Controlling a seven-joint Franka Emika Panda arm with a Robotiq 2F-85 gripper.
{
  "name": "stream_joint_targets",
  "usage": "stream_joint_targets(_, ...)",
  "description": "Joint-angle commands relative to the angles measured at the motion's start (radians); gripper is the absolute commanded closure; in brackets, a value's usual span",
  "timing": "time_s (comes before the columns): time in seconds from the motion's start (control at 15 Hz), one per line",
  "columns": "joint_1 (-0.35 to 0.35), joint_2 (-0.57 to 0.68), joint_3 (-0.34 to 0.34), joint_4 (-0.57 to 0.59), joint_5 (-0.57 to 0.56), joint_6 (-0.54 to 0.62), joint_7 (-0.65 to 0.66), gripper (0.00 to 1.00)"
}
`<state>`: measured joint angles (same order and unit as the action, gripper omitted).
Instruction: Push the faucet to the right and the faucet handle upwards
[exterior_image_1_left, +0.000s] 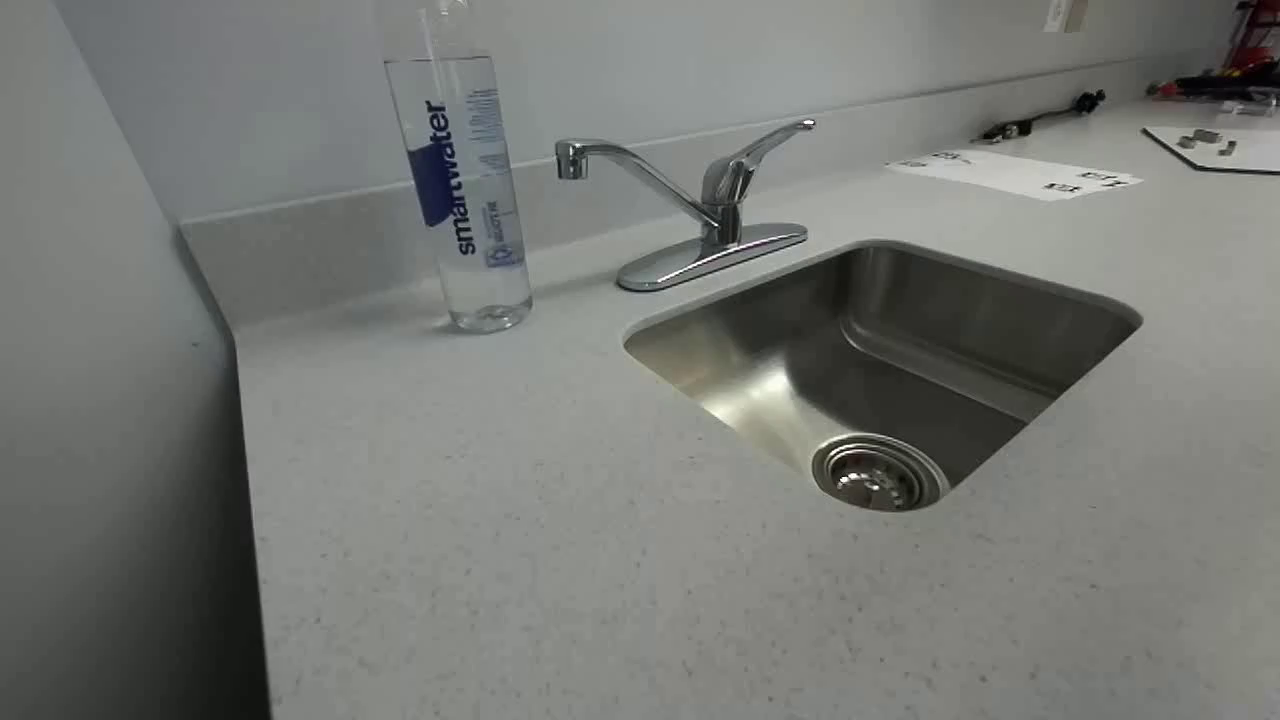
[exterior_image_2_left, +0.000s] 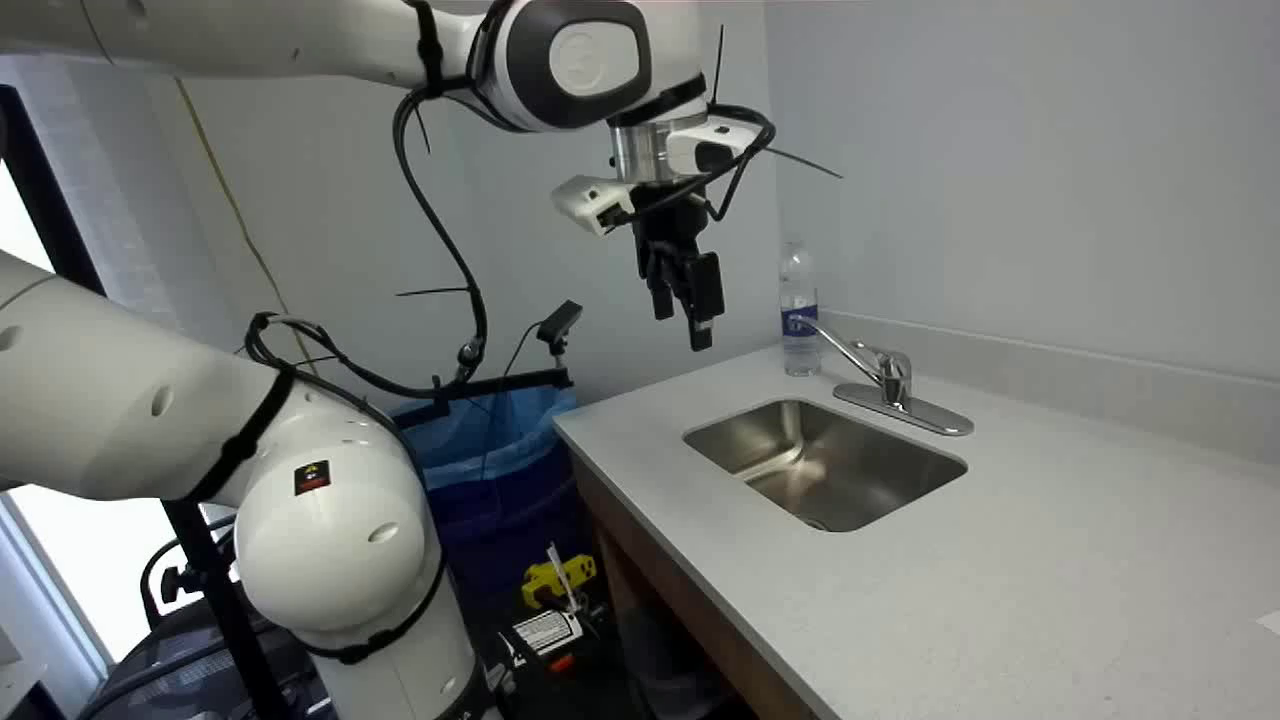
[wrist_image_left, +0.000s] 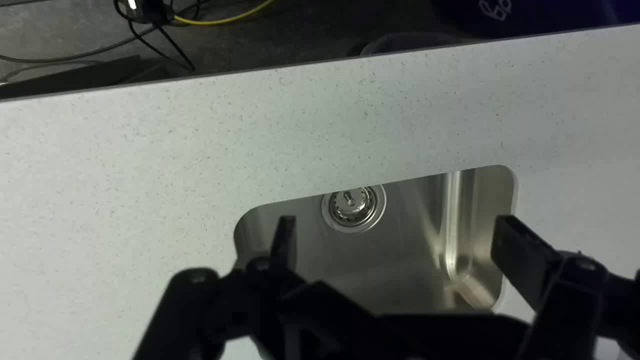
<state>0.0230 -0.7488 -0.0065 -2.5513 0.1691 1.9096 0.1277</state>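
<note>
see the end effector (wrist_image_left: 395, 237) spread wide in the wrist view, gripping nothing, and hanging above the bench (exterior_image_2_left: 1000, 590) in an exterior view, well apart from the faucet (exterior_image_1_left: 724, 225). find that faucet fixed just beside the sink (exterior_image_1_left: 970, 310), on the side toward the wall (exterior_image_1_left: 640, 60), with spout (exterior_image_1_left: 650, 176) aimed along the wall toward a clear bottle (exterior_image_1_left: 465, 200) and handle (exterior_image_1_left: 735, 178) slanting upward; cannot tell how much more lift to expect.

could tip the bottle while reaching behind the spout to begin pushing: tall, narrow, and standing near. could slip over smooth chrome through glancing contact, without turning anything. could wedge the spout between such widely parted fingers (wrist_image_left: 522, 257) and strain the base plate (exterior_image_1_left: 690, 262); safer to bring both together first. could wet the bench by raising the handle before swinging the spout over the sink, supposing a live supply.

can read "smartwater" running up the bottle, with finer print too small to make out. can spot dark printed marks on a paper sheet (exterior_image_1_left: 1010, 173), illegible; likewise a red and black sticker (exterior_image_2_left: 311, 477) on the arm (exterior_image_2_left: 340, 560), with wording too tiny. can half read pale lettering, perhaps "bo", on a dark blue bin (wrist_image_left: 565, 17) in the wrist view, cut off by the edge.
</note>
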Motion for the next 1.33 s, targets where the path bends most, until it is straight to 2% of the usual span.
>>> stream_joint_targets(0.0, -0.012, 0.003, 0.009, 0.003, 0.007, -0.004, -0.007, 0.00)
stream_joint_targets(0.87, -0.012, 0.003, 0.009, 0.003, 0.007, -0.004, -0.007, 0.00)
stream_joint_targets(1.27, 0.003, 0.121, 0.055, 0.040, 0.004, 0.048, 0.012, 0.00)
